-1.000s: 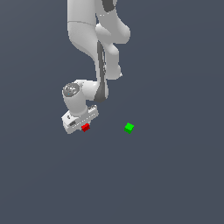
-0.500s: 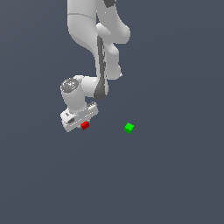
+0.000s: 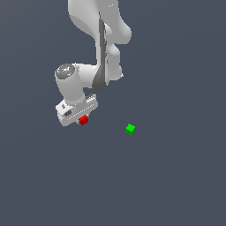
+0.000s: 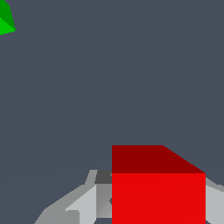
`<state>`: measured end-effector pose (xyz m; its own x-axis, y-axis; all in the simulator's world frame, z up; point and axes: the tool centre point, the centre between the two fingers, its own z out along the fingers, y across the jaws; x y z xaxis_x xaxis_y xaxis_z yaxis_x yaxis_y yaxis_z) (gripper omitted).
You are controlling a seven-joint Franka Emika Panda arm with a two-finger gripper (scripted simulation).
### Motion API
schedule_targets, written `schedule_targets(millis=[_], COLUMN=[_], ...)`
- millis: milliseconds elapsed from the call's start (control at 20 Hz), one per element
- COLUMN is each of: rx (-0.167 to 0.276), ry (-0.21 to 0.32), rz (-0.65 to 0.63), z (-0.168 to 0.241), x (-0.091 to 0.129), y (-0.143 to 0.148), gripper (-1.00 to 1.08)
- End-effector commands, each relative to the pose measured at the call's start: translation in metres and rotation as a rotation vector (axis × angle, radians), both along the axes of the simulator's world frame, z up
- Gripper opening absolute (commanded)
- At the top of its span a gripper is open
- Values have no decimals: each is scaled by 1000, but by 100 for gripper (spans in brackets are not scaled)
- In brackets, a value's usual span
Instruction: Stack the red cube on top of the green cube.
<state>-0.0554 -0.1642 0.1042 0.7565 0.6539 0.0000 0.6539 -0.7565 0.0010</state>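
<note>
Red cube: bright plain red, no pattern; in wrist view its upper face is darker red, front face vivid red. Green cube: bright plain green, no markings; in wrist view two shades of green, lighter & darker faces. Gripper: white w/ light grey shading; wrist view shows pale grey fingers w/ darker grey patch between. Arm: white, w/ dark grey strip down the link & grey joint cap. Floor: flat dark slate blue-grey, uniform, no texture.
</note>
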Motion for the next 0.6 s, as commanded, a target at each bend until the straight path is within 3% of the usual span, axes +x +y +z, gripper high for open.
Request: schedule_targets(millis=[0, 550], rx=[1, 0], ry=[1, 0], rz=[0, 0], z=[10, 11], x=[0, 1], y=[0, 13], gripper=[-100, -100])
